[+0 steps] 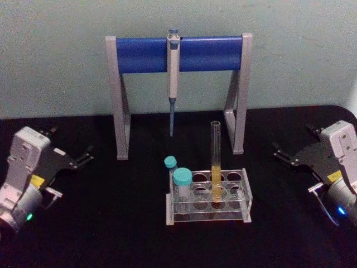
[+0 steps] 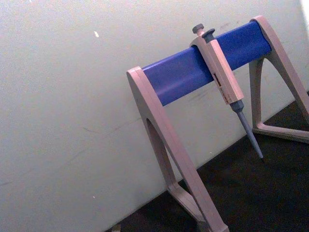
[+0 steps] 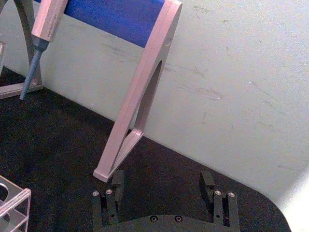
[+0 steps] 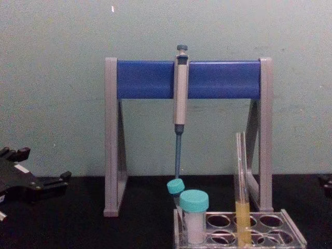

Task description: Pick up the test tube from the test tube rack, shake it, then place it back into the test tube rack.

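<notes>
Stand [image 1: 145,54], grey legs + blue bar, takes upper centre of head frame, against pale wall [image 1: 56,56], on black table [image 1: 111,240]. Pipette [image 1: 173,70] hangs from mid bar, tip down, ending behind the rack [image 1: 207,217] and left of the tube [image 1: 216,162].

Rack is clear plastic w/ round holes. It sits lower centre of head frame, in front of the stand and between its legs. Tube stands upright in a hole right of rack's centre, yellow-orange liquid in its lower part, upper part clear, no cap. In chest frame the tube [image 4: 241,181] rises just left of stand's right leg, top well below the bar. Capped tube [image 1: 182,180], teal cap and white inside, is at rack's left end in the front row. Rear capped tube [image 1: 170,162] is right behind it, leaning a bit in chest frame. Other holes show open.

My L pincer [image 1: 71,140] is at mid left edge of head frame, well apart from rack, fingers spread, released. Both capped tubes stand between it and the tube. My R pincer [image 1: 293,139] is at mid right edge, also well apart. The right wrist cam shows its fingers [image 3: 117,182] wide apart, released, w/ the foot of the stand's leg just beyond them. Open holes lie between it and the tube.
</notes>
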Action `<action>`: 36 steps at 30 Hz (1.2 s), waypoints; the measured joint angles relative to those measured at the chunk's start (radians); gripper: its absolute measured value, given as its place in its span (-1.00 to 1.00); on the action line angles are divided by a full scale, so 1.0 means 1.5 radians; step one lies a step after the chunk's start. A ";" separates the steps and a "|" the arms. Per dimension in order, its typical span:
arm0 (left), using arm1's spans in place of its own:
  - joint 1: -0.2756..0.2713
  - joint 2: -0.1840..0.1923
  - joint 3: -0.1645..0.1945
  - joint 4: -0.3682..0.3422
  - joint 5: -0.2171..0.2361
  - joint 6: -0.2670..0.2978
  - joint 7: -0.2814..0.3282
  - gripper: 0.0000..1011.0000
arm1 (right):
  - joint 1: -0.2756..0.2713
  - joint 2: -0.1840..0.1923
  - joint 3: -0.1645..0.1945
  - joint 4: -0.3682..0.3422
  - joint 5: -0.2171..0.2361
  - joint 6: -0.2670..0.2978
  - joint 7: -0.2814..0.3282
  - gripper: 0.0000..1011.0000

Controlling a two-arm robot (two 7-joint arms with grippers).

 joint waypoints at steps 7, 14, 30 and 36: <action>0.000 0.000 0.000 0.000 0.000 0.000 0.000 1.00 | 0.000 0.000 0.000 0.000 0.000 0.000 0.000 0.98; 0.000 0.000 0.000 0.000 0.000 0.000 0.000 1.00 | 0.000 0.000 0.000 0.000 0.000 0.000 0.000 0.98; 0.000 0.000 0.000 0.000 0.000 0.000 0.000 1.00 | 0.000 0.000 0.000 0.000 0.000 0.000 0.000 0.98; 0.000 0.000 0.000 0.000 0.000 0.000 0.000 1.00 | 0.000 0.000 0.000 0.000 0.000 0.000 0.000 0.98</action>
